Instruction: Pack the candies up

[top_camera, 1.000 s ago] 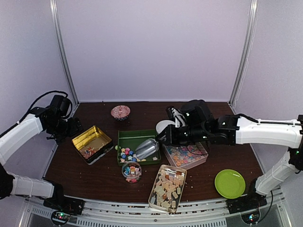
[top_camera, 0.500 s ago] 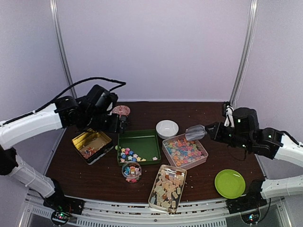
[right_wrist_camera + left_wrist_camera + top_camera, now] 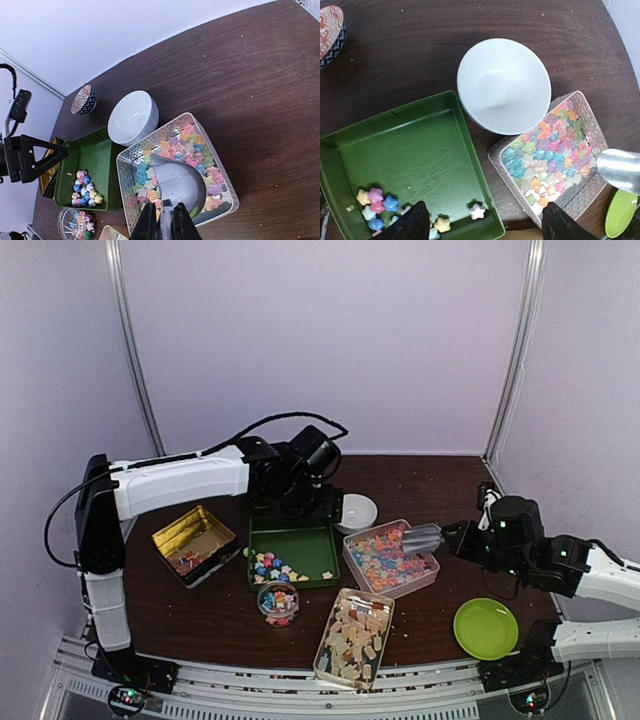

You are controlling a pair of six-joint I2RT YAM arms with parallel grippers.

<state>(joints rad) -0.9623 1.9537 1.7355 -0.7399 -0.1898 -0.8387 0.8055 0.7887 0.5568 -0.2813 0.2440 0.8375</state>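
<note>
The worktop (image 3: pixel 440 490) carries several containers. The left arm reaches far across it. Its pincer (image 3: pixel 482 227) hangs above the green tray (image 3: pixel 410 160), fingers wide apart, with nothing between them. The right pincer (image 3: pixel 162 222) is closed on the handle of a scoop (image 3: pixel 177 182).

The clear tray (image 3: pixel 496 159) is full of star candies (image 3: pixel 545 150), and the scoop's mouth is held above them; I cannot tell if it has any inside. The long tray (image 3: pixel 321 658) at the near edge is full of beige candies (image 3: pixel 352 635). The green tray has only a small group of stars in one near corner and one or two apart from it; most of its floor is bare. The gold tin (image 3: pixel 200 530) holds a few pieces, too small to name. The plate (image 3: pixel 486 628) is bare, and the bowl (image 3: pixel 502 85) looks empty. The small jar (image 3: pixel 277 602) already has coloured candies in it.

I judge the packing to be at an early stage: a few stars are moved, both stocks are nearly whole, and the beige candies look untouched.
</note>
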